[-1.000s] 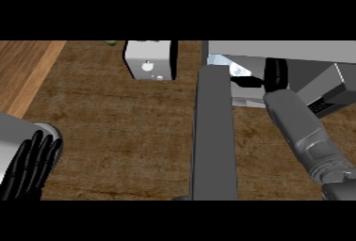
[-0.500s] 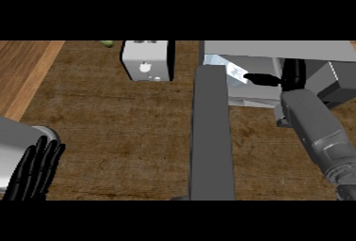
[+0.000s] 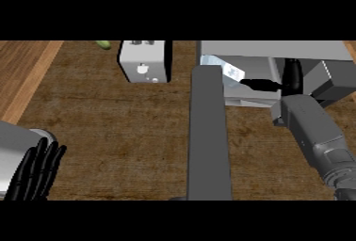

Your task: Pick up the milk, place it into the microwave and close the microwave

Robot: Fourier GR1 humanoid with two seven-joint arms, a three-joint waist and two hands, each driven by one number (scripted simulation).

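The milk [image 3: 233, 71], a small white carton with a blue patch, stands inside the open microwave [image 3: 271, 49] at the upper right, near its left wall. My right hand [image 3: 289, 81] is inside the cavity, to the right of the carton. Its thumb [image 3: 259, 85] stretches left toward the carton and its fingers point away from me, not curled round anything. The microwave's grey door [image 3: 208, 136] hangs open and juts toward me through the middle of the view. My left hand [image 3: 36, 172] rests open at the lower left, fingers up.
A white and grey toaster-like appliance [image 3: 144, 61] stands at the back, left of the microwave door. A small green object [image 3: 104, 44] lies behind it. A light wooden strip [image 3: 24, 75] borders the dark counter on the left.
My right forearm has shifted to the right and slightly back toward me. The milk carton sits at about the same spot in the cavity. The left hand has barely moved.
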